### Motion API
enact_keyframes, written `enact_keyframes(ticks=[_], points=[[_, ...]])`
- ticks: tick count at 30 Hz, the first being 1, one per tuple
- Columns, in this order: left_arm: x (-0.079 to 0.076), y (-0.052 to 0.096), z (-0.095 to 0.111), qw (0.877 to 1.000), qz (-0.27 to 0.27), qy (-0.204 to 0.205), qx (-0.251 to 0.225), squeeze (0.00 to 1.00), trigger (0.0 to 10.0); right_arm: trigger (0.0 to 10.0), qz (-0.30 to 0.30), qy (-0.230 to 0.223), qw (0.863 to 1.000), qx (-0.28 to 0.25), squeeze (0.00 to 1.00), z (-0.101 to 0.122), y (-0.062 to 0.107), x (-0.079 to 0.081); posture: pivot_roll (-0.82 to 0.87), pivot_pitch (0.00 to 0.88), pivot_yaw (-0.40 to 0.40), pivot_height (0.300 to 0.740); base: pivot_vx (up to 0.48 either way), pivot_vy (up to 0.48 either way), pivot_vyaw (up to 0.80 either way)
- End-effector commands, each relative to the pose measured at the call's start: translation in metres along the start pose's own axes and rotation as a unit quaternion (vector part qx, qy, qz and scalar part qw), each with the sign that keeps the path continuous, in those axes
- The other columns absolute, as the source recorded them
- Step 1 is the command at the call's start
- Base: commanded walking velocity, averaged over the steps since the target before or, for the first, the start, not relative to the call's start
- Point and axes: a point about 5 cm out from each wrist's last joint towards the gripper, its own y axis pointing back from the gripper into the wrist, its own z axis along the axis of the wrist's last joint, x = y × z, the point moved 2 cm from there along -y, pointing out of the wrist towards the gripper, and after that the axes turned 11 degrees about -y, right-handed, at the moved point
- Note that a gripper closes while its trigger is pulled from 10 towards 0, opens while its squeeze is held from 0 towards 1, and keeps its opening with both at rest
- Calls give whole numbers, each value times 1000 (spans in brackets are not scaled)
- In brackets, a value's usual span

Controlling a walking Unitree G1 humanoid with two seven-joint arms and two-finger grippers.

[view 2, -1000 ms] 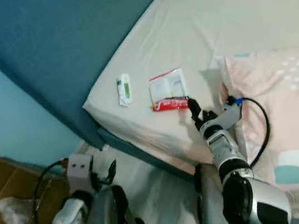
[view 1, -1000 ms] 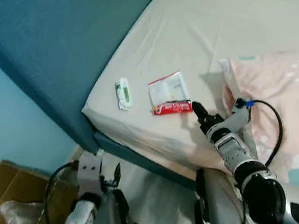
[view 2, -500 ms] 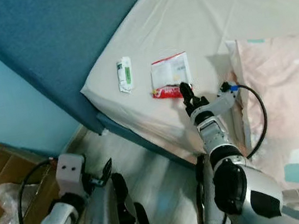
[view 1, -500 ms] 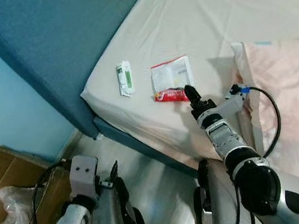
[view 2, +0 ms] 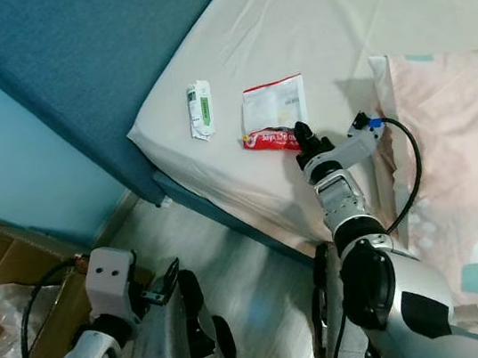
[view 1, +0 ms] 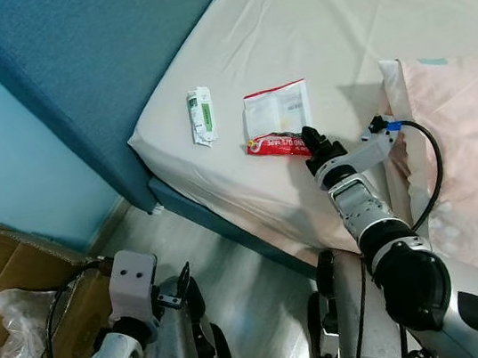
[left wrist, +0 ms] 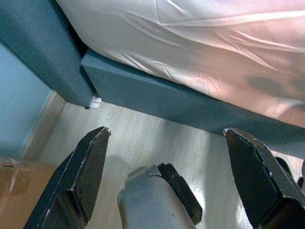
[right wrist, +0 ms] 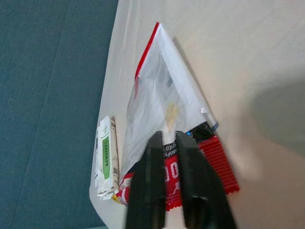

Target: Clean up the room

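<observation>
Print shows on the red-and-white wrapper (right wrist: 167, 143) under my right gripper (right wrist: 172, 143) — white characters on its red band, too blurred to read. The small green-and-white packet (right wrist: 106, 162) carries lettering too — illegible.

Bright, even indoor light, soft shadows on the bed sheet (view 1: 325, 31); wrist views slightly soft.

right pincer (view 2: 303, 134) just above red-white packet (view 2: 274, 116)
</observation>
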Motion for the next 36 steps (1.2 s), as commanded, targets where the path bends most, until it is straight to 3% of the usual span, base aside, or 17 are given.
enact_keyframes(ticks=[1, 12, 13, 14, 16, 18, 20, 23, 26, 30, 33, 34, 36], points=[[-4, 7, -8, 1000, -5, 4, 23, 0, 10000, 0, -20, -2, 1000, 4, 0, -3, 6, -12, 198, 534, 5, 555, 0, 0, 0], [-3, 3, -6, 1000, 2, 10, 22, 0, 10000, 0, 19, -2, 1000, 1, 0, 2, 4, -5, 181, 506, -13, 555, 0, 0, 0], [-2, -2, -5, 1000, 6, 13, 20, 0, 10000, 0, 59, -12, 998, 11, 0, 0, 3, 4, 158, 481, -23, 555, 0, 0, 0], [-2, -2, -5, 1000, 6, 13, 20, 0, 10000, 0, 59, -12, 998, 11, 0, 0, 3, 4, 158, 481, -23, 555, 0, 0, 0], [-4, -17, 1, 1000, 13, 22, 5, 0, 10000, 0, 183, -36, 980, 64, 0, -19, 5, 27, 106, 414, -37, 555, 0, 0, 0], [-6, -31, 6, 999, 14, 29, -6, 0, 10000, 0, 259, -48, 959, 101, 0, -33, 12, 40, 92, 390, -39, 555, 0, 0, 0], [-6, -31, 6, 999, 14, 29, -6, 0, 10000, 0, 259, -48, 959, 101, 0, -33, 12, 40, 92, 390, -39, 555, 0, 0, 0], [-10, -45, 14, 999, 13, 38, -22, 0, 10000, 0, 314, -52, 940, 124, 0, -42, 23, 45, 56, 329, -40, 555, 0, 0, 0], [-12, -51, 17, 999, 12, 43, -26, 0, 10000, 0, 314, -37, 939, 131, 0, -45, 27, 42, 41, 308, -41, 555, 0, 0, 0], [-15, -65, 22, 998, 10, 52, -36, 0, 10000, 0, 262, 2, 957, 128, 0, -47, 30, 23, 16, 267, -43, 555, 0, 0, 0], [-16, -67, 23, 998, 10, 54, -39, 0, 10000, 0, 246, 8, 961, 123, 0, -46, 30, 18, 16, 267, -43, 555, 0, 0, 0], [-17, -69, 24, 998, 11, 55, -42, 0, 10000, 10000, 201, 19, 973, 112, 0, -41, 28, 9, 15, 266, -42, 555, 0, 0, 0], [-17, -70, 24, 997, 11, 56, -44, 0, 10000, 10000, 169, 28, 980, 104, 0, -38, 26, 2, 15, 267, -42, 555, 0, 0, 0]])
